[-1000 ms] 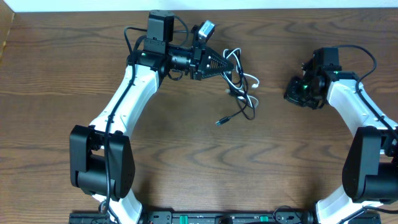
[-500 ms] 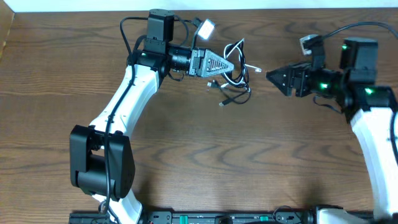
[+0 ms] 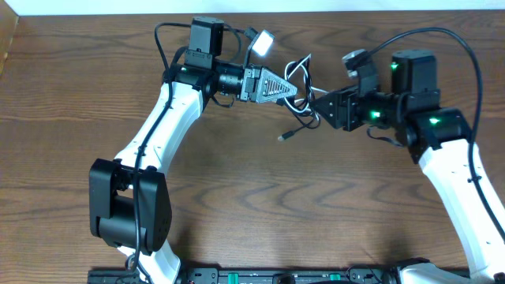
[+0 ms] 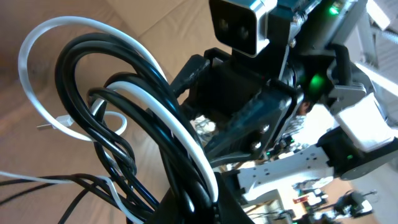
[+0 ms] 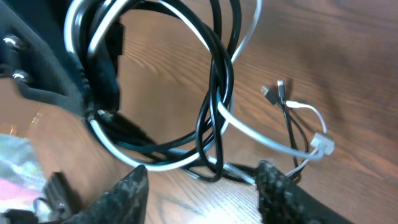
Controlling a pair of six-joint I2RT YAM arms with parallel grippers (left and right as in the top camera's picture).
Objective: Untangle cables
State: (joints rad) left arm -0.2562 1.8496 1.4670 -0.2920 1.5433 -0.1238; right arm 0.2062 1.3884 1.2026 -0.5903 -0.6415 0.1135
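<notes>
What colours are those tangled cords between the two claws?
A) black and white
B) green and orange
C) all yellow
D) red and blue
A: in the right wrist view the cables are looped black strands with a white one threaded through them.

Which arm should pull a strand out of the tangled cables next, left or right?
Probably right. The right gripper is open with loose strands of the black and white cables between its jaws; the left gripper is shut on them, anchoring the tangle.
</notes>
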